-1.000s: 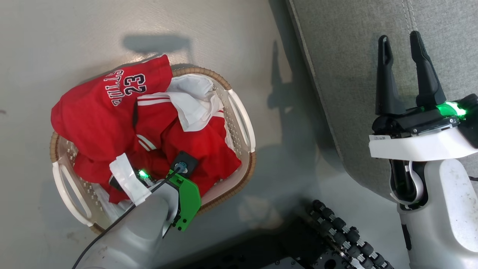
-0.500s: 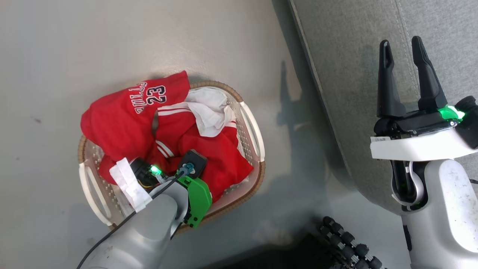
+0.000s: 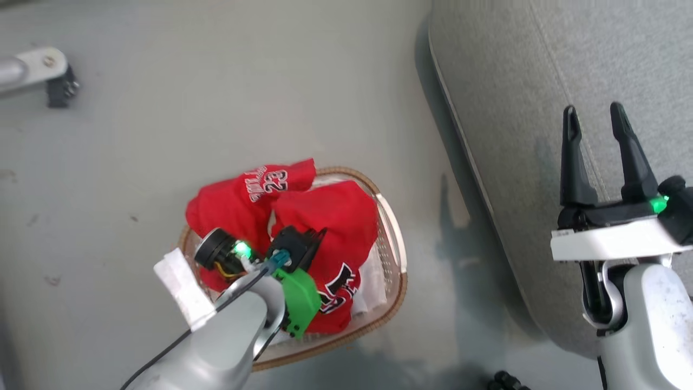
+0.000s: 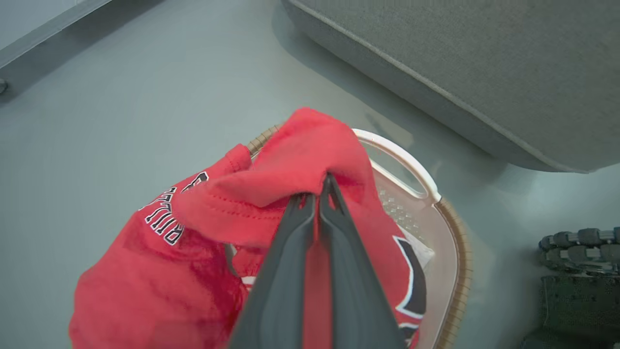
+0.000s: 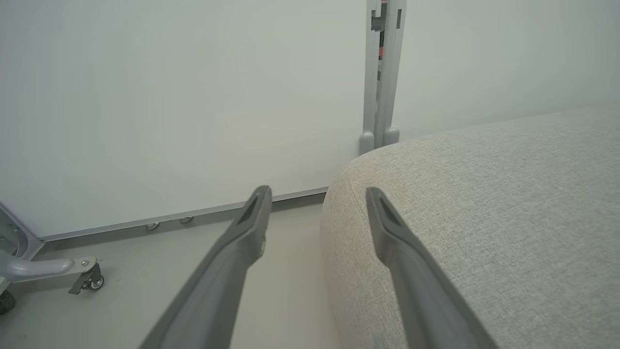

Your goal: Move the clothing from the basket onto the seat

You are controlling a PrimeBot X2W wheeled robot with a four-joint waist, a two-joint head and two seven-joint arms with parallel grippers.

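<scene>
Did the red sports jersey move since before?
Yes. The red sports jersey has risen above the white slotted plastic basket, pinched in the left hand.

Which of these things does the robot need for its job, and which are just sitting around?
For the job:
red clothing, pinched in the shut left gripper
basket
seat

Just sitting around:
metal leg with a little wheel
upright grey post
right gripper, open and holding nothing
</scene>
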